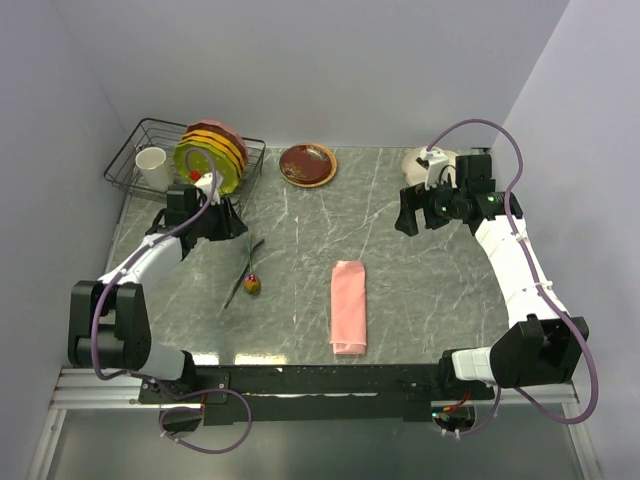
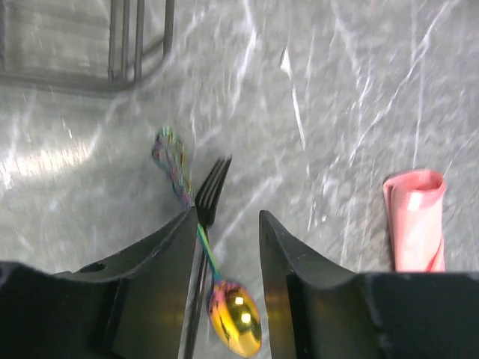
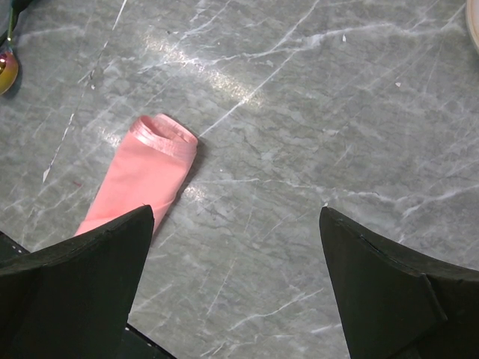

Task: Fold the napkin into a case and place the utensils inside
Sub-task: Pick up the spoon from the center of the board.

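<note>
- On the counter (image 1: pixel 420 260), the case (image 1: pixel 349 305) is seen folded, laid near the middle.
- The right fingers (image 3: pixel 374 277) are spread wide and empty. The left fingers (image 2: pixel 299 277) are held half apart above the utensils, nothing gripped.
- The fork (image 2: pixel 213 187) and spoon (image 2: pixel 234 325), left of the case, are judged yet to be inserted.
- No writing can be read.

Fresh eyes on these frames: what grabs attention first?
The salmon-pink napkin, folded into a narrow strip, lies in the middle of the grey marble table. Left of it the utensils, a fork and a gold-headed spoon, lie crossed, with the left gripper open above them. The right gripper hangs wide open at the far right, holding nothing.
</note>
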Controlling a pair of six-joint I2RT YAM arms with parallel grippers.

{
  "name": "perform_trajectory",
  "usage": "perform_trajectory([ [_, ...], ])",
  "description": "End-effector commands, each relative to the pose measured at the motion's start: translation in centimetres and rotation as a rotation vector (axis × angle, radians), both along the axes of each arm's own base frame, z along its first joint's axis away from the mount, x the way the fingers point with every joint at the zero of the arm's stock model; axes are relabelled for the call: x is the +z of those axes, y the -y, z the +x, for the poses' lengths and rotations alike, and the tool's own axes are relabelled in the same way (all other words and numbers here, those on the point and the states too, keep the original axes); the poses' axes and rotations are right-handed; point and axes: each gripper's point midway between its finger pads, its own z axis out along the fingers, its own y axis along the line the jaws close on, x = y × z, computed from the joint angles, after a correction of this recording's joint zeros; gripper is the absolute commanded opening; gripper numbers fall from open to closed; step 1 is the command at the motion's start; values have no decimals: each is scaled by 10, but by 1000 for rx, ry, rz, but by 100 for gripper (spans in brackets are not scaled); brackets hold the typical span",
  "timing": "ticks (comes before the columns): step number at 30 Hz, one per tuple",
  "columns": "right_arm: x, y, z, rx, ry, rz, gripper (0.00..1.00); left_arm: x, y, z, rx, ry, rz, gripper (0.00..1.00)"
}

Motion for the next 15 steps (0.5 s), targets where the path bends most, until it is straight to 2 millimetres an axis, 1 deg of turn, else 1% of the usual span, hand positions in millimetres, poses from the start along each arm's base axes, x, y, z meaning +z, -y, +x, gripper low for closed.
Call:
perform_trajectory([
  [1,16,5,4,-7,47,-17,100,-15,-1,-32,-40,-84,35,44],
  [3,16,4,2,-8,46,-12,100,-22,-3,-41,-35,-103,64,41],
  [4,15,3,1,-6,45,-10,100,-25,0,-45,-39,-113,70,41],
  [6,13,2,0,-6,39,-2,100,-32,-3,-48,-8,-134,84,39],
  [7,13,2,-1,-8,38,2,100,-33,-4,-45,5,-130,90,39],
  [9,12,0,-2,-6,33,10,100,-40,-8,-43,45,-144,94,40],
  [10,12,1,-2,-9,32,12,100,-39,-6,-39,47,-134,84,40],
  [11,12,0,-3,-10,31,16,100,-44,-4,-39,40,-149,76,40],
  [13,12,0,-5,-9,29,19,100,-47,0,-36,46,-163,50,39],
  [15,12,0,-7,-13,27,20,100,-51,3,-29,55,-174,34,38],
])
